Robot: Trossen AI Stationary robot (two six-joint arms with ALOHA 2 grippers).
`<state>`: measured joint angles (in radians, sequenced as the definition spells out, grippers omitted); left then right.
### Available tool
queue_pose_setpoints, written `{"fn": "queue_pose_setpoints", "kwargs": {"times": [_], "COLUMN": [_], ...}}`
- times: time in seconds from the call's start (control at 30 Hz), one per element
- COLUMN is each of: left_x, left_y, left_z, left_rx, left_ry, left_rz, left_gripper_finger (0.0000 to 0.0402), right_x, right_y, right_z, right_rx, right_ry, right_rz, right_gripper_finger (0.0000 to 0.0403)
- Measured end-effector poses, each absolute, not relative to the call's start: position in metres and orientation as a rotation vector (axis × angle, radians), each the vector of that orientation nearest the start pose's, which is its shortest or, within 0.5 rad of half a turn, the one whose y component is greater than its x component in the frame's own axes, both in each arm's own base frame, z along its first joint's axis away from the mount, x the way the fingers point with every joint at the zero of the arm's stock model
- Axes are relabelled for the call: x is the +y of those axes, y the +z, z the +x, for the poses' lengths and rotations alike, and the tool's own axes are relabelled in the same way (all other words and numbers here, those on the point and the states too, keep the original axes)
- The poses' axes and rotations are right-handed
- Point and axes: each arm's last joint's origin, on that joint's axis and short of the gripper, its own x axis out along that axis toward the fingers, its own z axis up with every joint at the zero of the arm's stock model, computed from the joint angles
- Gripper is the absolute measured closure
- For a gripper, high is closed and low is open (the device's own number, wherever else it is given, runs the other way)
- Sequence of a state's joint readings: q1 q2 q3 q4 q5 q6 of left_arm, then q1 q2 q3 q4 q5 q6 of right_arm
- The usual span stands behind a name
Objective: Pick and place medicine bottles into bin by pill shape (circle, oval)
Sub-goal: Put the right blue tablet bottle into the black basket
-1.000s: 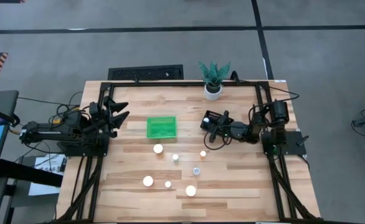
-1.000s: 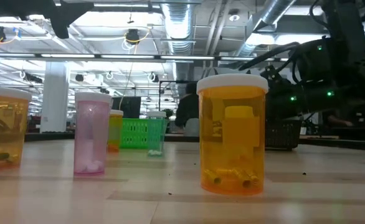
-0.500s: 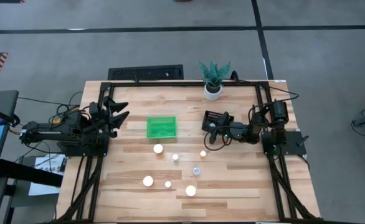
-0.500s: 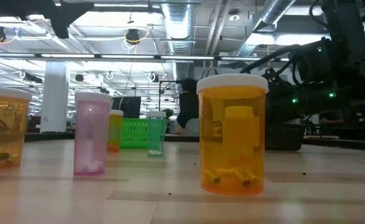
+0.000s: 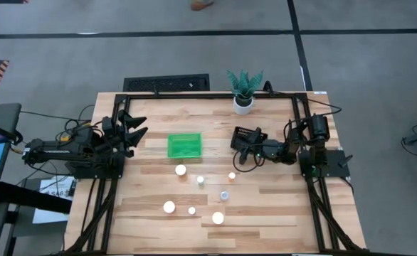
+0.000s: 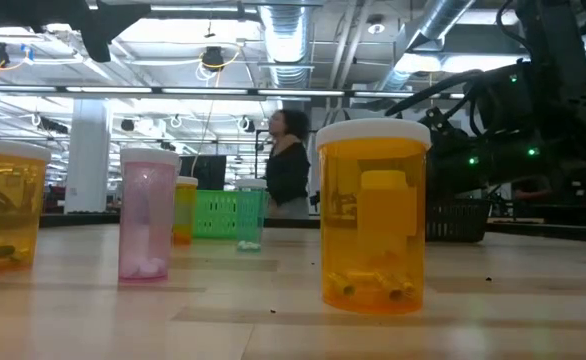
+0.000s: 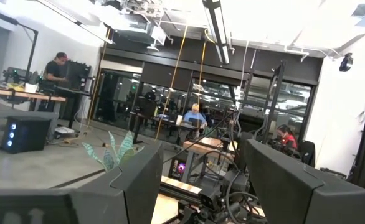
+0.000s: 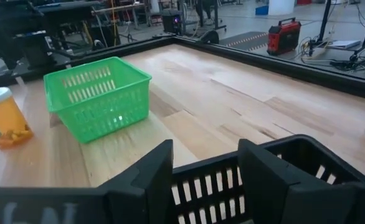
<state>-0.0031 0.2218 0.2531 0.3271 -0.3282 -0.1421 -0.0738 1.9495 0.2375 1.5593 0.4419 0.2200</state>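
Several white-capped medicine bottles stand upright on the wooden table, among them one at mid-table [image 5: 181, 170], one further right [image 5: 232, 176] and one near the front [image 5: 218, 218]. The low view shows an orange one [image 6: 373, 215] and a pink one [image 6: 148, 215] up close. A green bin [image 5: 184, 145] and a black bin [image 5: 247, 135] stand farther back. My right gripper [image 5: 244, 152] is open just near of the black bin [image 8: 294, 168]. My left gripper [image 5: 134, 128] is open and empty at the table's left edge. My right gripper has its open fingers [image 8: 161, 165] standing at the black bin's near wall [image 8: 204, 180], coming level from the table's right. I cannot tell whether they touch it.
A white pot with a green plant [image 5: 243, 91] stands at the far edge. A black frame [image 5: 297, 128] runs around the table. An orange bottle [image 8: 5, 118] stands beside the green bin [image 8: 98, 99]. A person [image 6: 288, 165] stands in the room beyond.
The person in the room beyond the table has walked into fuller view. The bottles and bins stand as before.
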Motion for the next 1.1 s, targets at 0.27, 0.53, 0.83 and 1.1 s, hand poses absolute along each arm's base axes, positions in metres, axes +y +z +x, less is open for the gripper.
{"fn": "queue_pose_setpoints", "kwargs": {"times": [0.27,0.53,0.83,1.1], "left_x": [0.009,0.009,0.009,0.009], "left_y": [0.263,0.263,0.263,0.262], "left_z": [0.095,0.095,0.095,0.095], "left_rx": [-0.377,-0.376,-0.376,-0.374], "left_ry": [0.297,0.299,0.301,0.309], "left_rz": [-0.199,-0.192,-0.191,-0.193], "left_gripper_finger": [0.0182,0.0182,0.0182,0.0182], "right_x": [-0.027,-0.031,-0.036,-0.053], "right_y": [0.105,0.133,0.198,0.195], "right_z": [0.228,0.226,0.218,0.21], "right_rx": [0.046,0.324,0.875,1.02], "right_ry": [-0.515,-0.561,-0.487,-0.358], "right_rz": [0.164,0.154,0.136,0.242], "right_gripper_finger": [0.0214,0.0233,0.0223,0.0199]}}
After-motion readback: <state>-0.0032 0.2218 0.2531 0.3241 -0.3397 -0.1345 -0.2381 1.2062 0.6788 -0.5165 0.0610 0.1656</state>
